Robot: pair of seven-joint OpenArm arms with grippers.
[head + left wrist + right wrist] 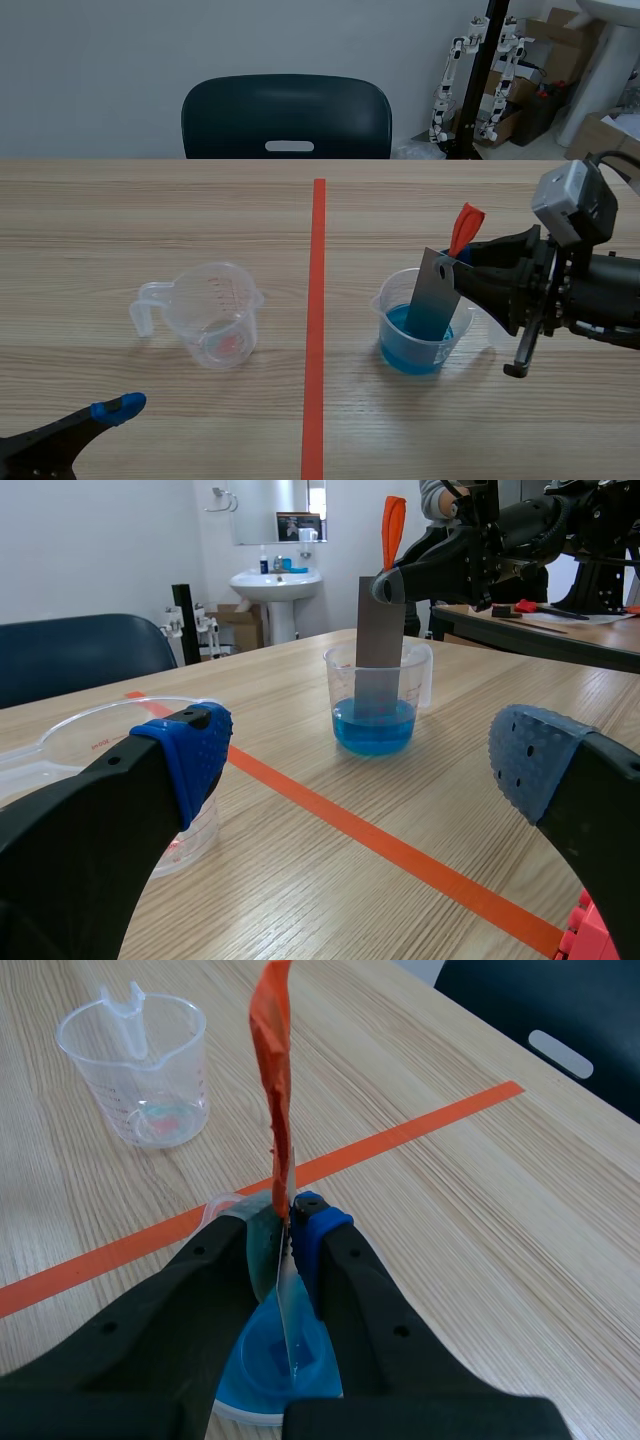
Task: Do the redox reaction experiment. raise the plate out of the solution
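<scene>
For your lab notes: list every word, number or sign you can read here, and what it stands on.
No text reads clearly.
Empty measuring cup: printed scale marks on its wall, too small to read.
Cup of blue solution: no print that can be read.
Grey plate: no marking shows.

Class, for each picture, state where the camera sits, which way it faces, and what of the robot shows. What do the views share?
Scene view: between the arms, facing across the table toward the chair; both arms show, right jaws shut on the plate.
Left wrist view: on the left arm, facing the blue beaker; its open jaws show.
Right wrist view: on the right arm, looking down past its jaws.
Shared by all: plate, beaker, clear cup.
</scene>
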